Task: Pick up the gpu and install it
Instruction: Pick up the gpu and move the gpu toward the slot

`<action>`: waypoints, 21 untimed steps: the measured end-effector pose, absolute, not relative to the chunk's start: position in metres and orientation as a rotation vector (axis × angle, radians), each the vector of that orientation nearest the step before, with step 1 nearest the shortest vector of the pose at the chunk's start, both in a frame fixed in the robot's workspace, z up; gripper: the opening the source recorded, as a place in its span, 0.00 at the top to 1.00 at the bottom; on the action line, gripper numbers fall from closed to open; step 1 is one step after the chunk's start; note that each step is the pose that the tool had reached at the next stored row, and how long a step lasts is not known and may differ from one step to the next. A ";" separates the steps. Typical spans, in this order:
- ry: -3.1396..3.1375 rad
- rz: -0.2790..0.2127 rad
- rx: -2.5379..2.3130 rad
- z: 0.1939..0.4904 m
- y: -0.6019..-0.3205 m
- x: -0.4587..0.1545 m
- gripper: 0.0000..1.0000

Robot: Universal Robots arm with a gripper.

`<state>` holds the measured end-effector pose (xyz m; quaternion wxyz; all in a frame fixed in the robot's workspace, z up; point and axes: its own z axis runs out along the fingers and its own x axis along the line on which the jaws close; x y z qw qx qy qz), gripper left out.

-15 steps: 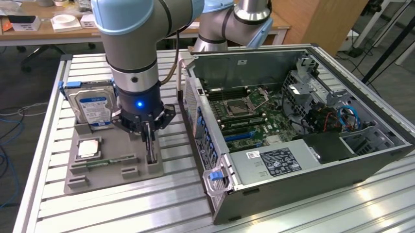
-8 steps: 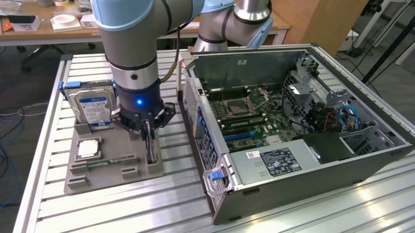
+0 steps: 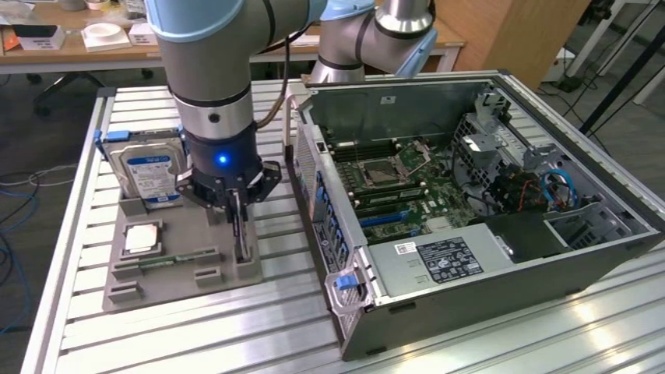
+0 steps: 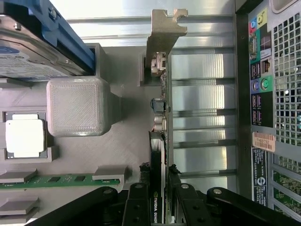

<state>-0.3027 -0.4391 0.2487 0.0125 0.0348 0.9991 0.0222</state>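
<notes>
Wrist view: the gripper (image 4: 159, 168) sits straight over the gpu (image 4: 158, 146), which stands on its long edge in a slot of the grey fixture tray (image 4: 117, 155). The card's thin top edge runs out from between the two fingers (image 4: 139, 202), one black finger on each flat face. The gap is narrow, no wider than the card itself, and the pads look to be pressed against both faces, so I judge the gripper clamped on the gpu and not merely straddling it.

The relation that matters is the long axis. It runs directly away from the gripper, in line with the slot between the fingers, and ends at the silver bracket (image 4: 162, 42) at the far end. The hold is therefore well back from the bracket, towards the card's other end. The card looks upright and still seated in the tray, not lifted.

To one side of the gripper lie the tray's other parts: the memory stick (image 4: 51, 180) nearest, then the CPU (image 4: 24, 138), and the hard drive (image 4: 28, 52) farther off near the bracket end. On the other side, across a strip of bare slatted bench (image 4: 202, 94), stands the computer case (image 4: 275, 94), its rear panel roughly parallel to the card.

The exterior view shows the arm coming straight down onto the tray with the open case just beside it.
</notes>
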 end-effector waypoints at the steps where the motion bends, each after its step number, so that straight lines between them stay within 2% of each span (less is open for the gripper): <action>1: 3.114 0.069 0.108 0.249 -0.439 -0.303 0.74; 21: 3.114 0.069 0.109 0.263 -0.439 -0.303 0.74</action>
